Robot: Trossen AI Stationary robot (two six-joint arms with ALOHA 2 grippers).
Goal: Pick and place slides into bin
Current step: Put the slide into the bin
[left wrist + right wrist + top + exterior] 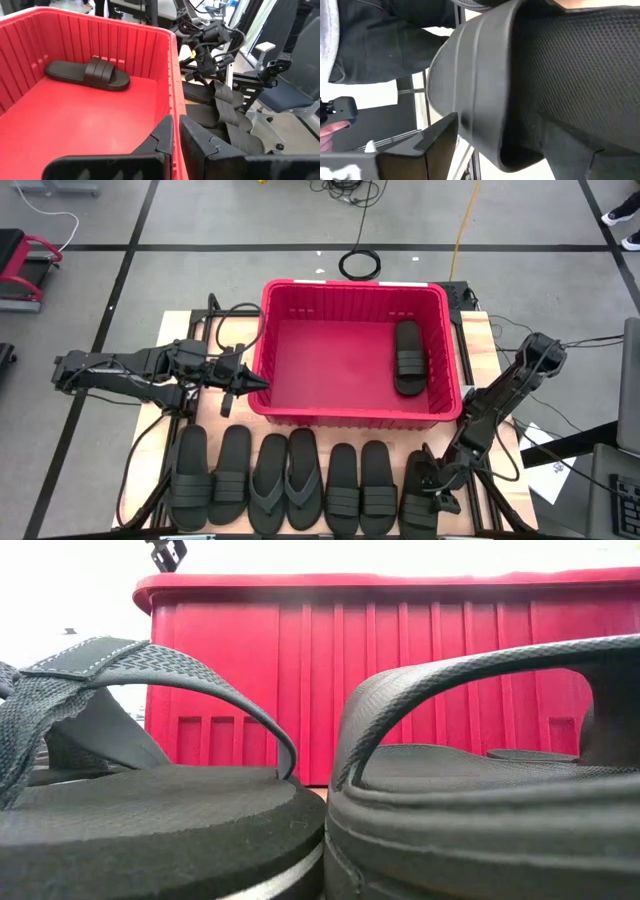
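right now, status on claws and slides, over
Left claw shut, at bin near-left corner. Right claw open around rightmost slide. One slide in bin, seven in row. Nothing in the way.

Two dark, jointed arms, matte black; left gripper with slim angular fingers; right gripper blocky, trailing black cables.

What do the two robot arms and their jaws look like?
Both arms are dark, almost black, built of jointed segments with black cables running along them. The left gripper ends in two flat, angular black jaws with stepped inner edges. The right gripper looks equally black and blocky.
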